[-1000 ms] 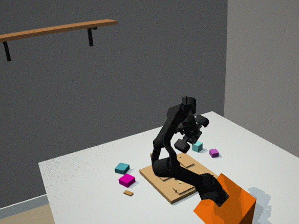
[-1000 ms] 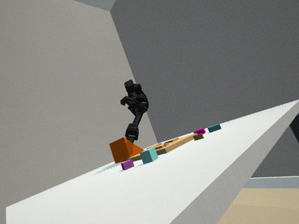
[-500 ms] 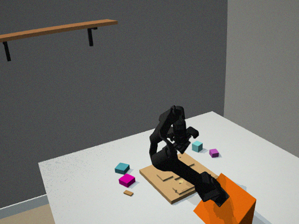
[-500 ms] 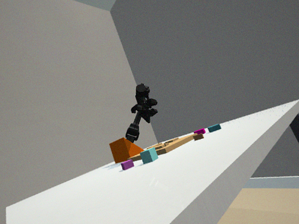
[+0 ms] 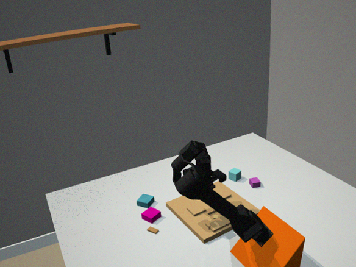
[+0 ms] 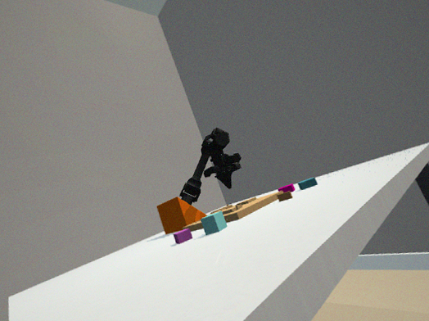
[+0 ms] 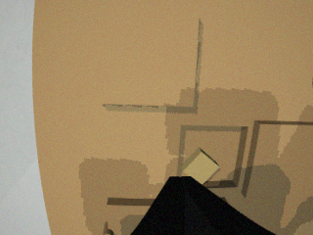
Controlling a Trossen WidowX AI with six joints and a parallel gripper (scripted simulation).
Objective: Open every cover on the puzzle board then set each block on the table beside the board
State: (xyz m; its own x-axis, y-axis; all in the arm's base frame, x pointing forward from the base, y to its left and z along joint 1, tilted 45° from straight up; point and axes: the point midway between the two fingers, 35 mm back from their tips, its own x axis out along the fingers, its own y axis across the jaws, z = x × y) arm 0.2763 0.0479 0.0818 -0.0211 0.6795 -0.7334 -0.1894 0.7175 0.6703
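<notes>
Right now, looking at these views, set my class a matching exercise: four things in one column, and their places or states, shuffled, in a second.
Things
1. magenta block
2. small purple block
3. claw
4. orange wedge

Places or states
A. shut, above the puzzle board
B. under the arm's base
C. on the table beside the dark teal block
D. on the table beside the light teal block

Pairs: 1-C, 2-D, 3-A, 4-B

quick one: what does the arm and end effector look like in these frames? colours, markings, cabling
Arm is uniformly matte black with blocky, faceted links and bulky joint housings. It is mounted on an orange wedge-shaped base. The end effector is also black, its fingers tapering together to a point. No cables or labels are visible.
</notes>
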